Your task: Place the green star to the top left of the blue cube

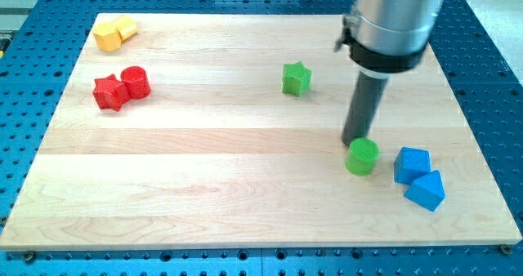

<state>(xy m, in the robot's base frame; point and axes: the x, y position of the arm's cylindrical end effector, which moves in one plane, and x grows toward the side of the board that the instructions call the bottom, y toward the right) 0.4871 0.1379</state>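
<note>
The green star [297,78] lies right of the board's centre, toward the view's top. The blue cube [411,164] sits near the view's right edge, low on the board, with a blue triangular block [426,190] touching it just below and to the right. My tip [354,140] stands at the upper left edge of a green cylinder [361,157], touching or nearly touching it. The tip is about a block's width left of the blue cube and well below and right of the green star.
A red star [109,93] and a red cylinder [135,82] sit together at the view's left. Two yellow blocks [113,33] lie touching at the top left corner. The wooden board [204,186] rests on a blue perforated table.
</note>
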